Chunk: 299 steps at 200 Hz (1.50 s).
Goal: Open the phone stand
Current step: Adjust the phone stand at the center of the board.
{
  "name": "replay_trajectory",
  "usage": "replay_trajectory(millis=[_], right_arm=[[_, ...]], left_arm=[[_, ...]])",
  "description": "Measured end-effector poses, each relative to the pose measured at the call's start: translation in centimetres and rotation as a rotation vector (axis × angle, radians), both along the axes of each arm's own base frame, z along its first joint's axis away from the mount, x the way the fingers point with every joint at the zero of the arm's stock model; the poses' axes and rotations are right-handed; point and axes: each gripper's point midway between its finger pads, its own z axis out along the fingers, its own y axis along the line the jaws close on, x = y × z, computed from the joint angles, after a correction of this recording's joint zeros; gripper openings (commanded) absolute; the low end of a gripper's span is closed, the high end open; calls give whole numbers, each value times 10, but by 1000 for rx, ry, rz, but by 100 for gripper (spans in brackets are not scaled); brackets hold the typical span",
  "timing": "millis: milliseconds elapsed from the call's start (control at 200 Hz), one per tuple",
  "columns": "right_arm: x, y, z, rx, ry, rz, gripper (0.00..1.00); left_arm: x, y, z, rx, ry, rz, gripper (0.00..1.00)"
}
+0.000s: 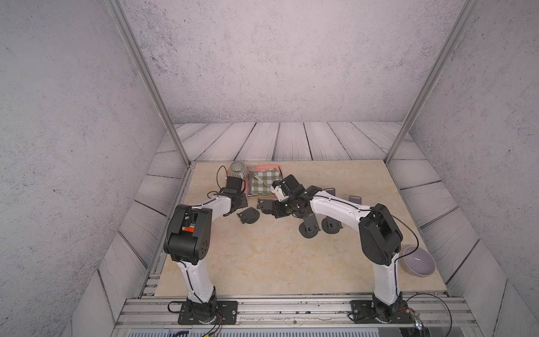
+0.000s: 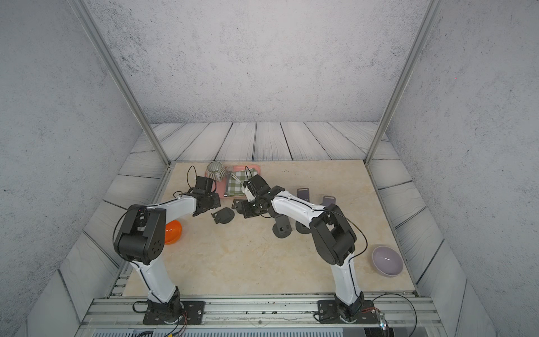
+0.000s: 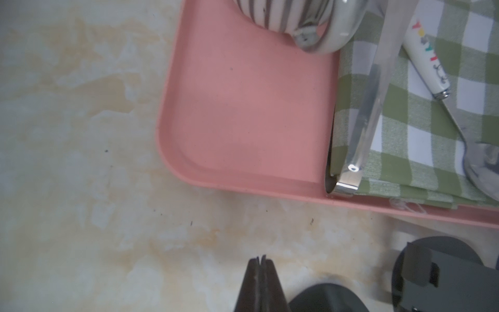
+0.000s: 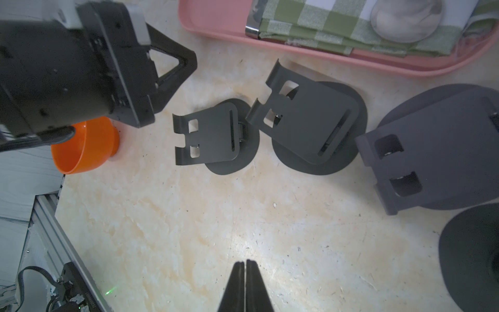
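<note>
We find only one bit of lettering: a row of coloured caps along the white spoon handle [image 3: 429, 54]. It lies on the checked cloth [image 3: 421, 129] in the pink tray [image 3: 243, 108], approx 11 o'clock on the table [image 1: 262, 262]. End letter looks like a red Y; rest too blurred to read. Small print on a black base plate [image 4: 90, 298], right wrist view: illegible.

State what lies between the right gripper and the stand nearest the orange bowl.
Bare tabletop only, shown in the right wrist view, between the shut right gripper and the stand.
</note>
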Motion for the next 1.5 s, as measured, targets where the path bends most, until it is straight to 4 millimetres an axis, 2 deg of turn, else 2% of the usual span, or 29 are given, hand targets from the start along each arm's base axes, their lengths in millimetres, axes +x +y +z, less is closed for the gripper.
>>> replay_trajectory(millis=[440, 651, 781, 1081, 1181, 1406, 1436, 1496], right_arm=[[-5, 4, 2, 8, 3, 9, 11], [-5, 4, 13, 21, -12, 10, 11], [-5, 4, 17, 26, -21, 8, 12], [-4, 0, 15, 3, -24, 1, 14], [-4, -1, 14, -4, -27, -2, 24], [-1, -6, 11, -34, -46, -8, 62], [-1, -7, 11, -40, -51, -5, 68], [-1, -8, 10, -51, -58, -1, 87]], left_arm=[[-12, -6, -16, -42, 79, -2, 0], [-21, -7, -22, -55, 103, -1, 0], [-26, -8, -20, -70, 103, -2, 0], [-44, -11, -14, -102, 96, -9, 0], [-49, -16, -14, -109, 99, -15, 0], [-60, -31, -18, -111, 111, -51, 0], [-62, -33, -18, -109, 112, -56, 0], [-65, -35, -17, -105, 110, -62, 0]])
